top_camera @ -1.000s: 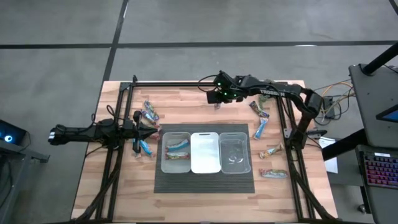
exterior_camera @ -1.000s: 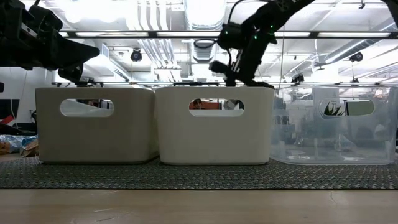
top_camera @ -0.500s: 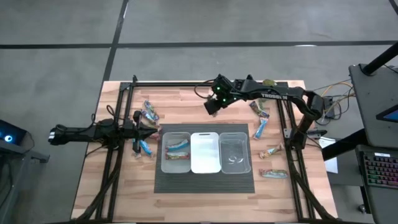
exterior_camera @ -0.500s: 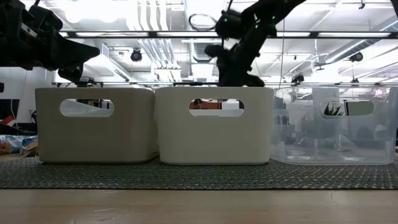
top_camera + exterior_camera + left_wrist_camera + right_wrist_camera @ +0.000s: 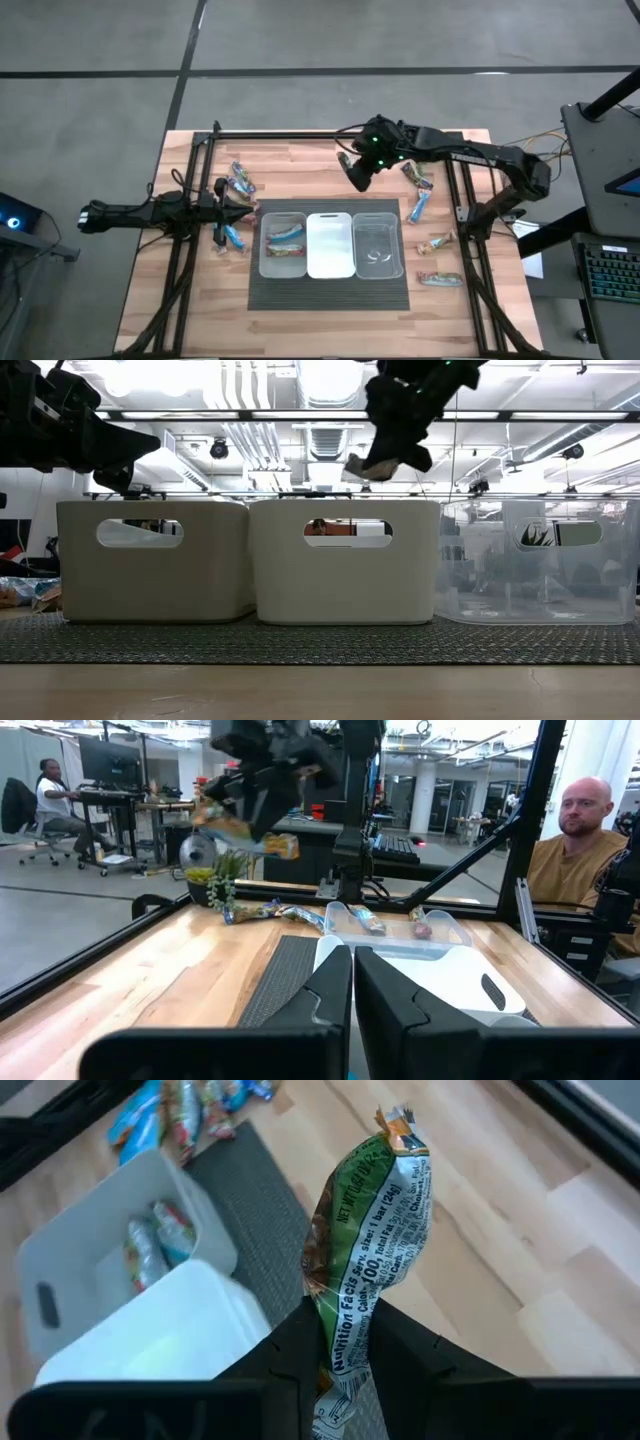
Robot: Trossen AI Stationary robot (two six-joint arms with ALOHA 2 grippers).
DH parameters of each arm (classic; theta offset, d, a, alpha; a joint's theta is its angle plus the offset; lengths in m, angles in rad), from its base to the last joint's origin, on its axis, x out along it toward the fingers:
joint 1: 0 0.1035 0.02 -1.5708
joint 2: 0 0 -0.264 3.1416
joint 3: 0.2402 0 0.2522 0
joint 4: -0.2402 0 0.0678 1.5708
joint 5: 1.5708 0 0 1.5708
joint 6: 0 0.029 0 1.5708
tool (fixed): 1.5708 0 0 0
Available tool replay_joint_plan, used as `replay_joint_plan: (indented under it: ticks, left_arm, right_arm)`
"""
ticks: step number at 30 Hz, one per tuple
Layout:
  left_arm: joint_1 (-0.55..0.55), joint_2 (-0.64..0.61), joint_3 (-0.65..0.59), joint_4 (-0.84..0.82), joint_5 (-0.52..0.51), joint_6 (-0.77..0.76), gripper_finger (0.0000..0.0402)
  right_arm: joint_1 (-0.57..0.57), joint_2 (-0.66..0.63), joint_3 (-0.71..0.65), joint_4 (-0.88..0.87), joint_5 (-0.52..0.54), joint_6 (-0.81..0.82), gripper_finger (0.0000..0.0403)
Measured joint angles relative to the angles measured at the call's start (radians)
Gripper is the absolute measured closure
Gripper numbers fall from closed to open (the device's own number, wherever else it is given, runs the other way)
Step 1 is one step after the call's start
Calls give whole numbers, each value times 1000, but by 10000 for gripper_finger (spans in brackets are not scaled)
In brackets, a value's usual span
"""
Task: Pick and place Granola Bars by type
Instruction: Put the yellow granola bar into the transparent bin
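Note:
My right gripper (image 5: 357, 172) is shut on a granola bar with a green and silvery wrapper (image 5: 375, 1230), high above the table beyond the three bins; it also shows in the low view (image 5: 390, 450). My left gripper (image 5: 245, 212) is shut and empty, level, just left of the left bin (image 5: 283, 243); its fingers meet in the left wrist view (image 5: 352, 990). The left bin holds a few bars (image 5: 160, 1240). More bars lie flat on the table on the left (image 5: 238, 182) and on the right (image 5: 420, 208). My right gripper pinches the bar by one end (image 5: 345, 1345) between its two fingers (image 5: 405, 1350). The rest of the bar sticks out past the fingertips, its crimped far end (image 5: 398, 1120) free. The bar is lifted clear of the table and shows beside the gripper in the low view (image 5: 357, 465).
A middle white bin (image 5: 330, 243) and a clear right bin (image 5: 378, 243) stand with the left one on a dark mat (image 5: 330, 295). A green plant-like thing (image 5: 222, 880) lies at the far right. A black frame rail (image 5: 300, 135) runs along the far edge. People sit beyond the table (image 5: 580, 840).
My right gripper has risen from about rim height behind the bins to well above their rims, carrying the bar clear of the table. It has turned and drifted a little toward the near edge and the bins.

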Motion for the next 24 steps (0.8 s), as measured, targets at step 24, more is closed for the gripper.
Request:
replay_joint_plan:
  ticks: [24]
  left_arm:
    - [0,0,0,0,0,0,402]
  right_arm:
    - [133,-198,-145,-284,-28,-222,337]
